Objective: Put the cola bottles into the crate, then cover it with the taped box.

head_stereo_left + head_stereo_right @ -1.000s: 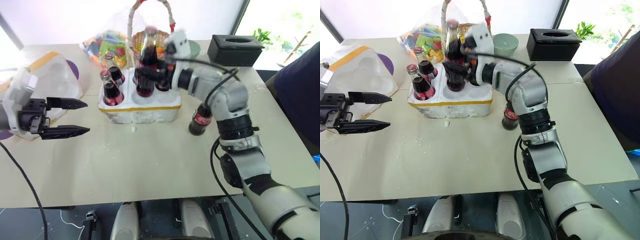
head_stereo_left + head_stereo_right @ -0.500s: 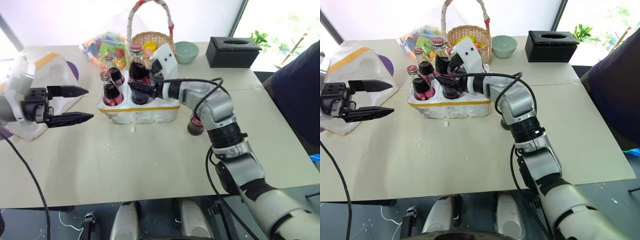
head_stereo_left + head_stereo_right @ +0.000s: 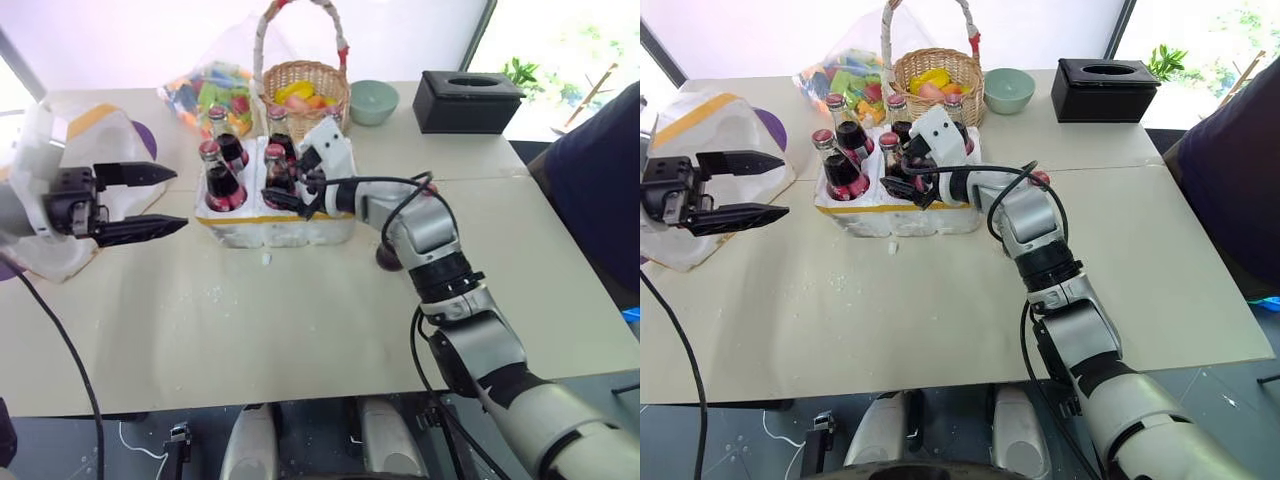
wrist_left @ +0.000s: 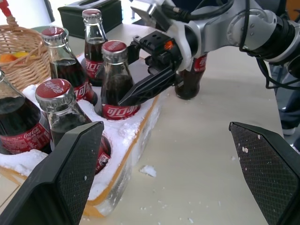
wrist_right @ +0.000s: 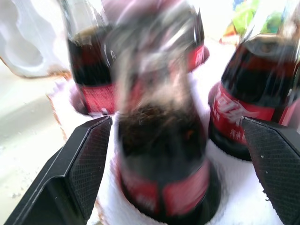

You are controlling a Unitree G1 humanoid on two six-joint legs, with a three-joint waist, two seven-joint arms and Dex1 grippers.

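The white crate with its yellow tape strip stands mid-table and holds several cola bottles. My right gripper reaches in from the right and stands open around the front middle bottle, which sits upright in its well; the fingers are clear of the glass on both sides. One more cola bottle stands on the table beside the crate, behind my right forearm. My left gripper hovers open and empty left of the crate. The taped box lies behind it at the far left.
A wicker basket with fruit stands right behind the crate, with a bag of colourful items to its left. A green bowl and a black tissue box sit farther back right. A person's dark sleeve is at the right edge.
My right gripper brought a bottle down from above the crate into the front middle well, then opened and let it go. The left gripper stayed open and hardly moved.
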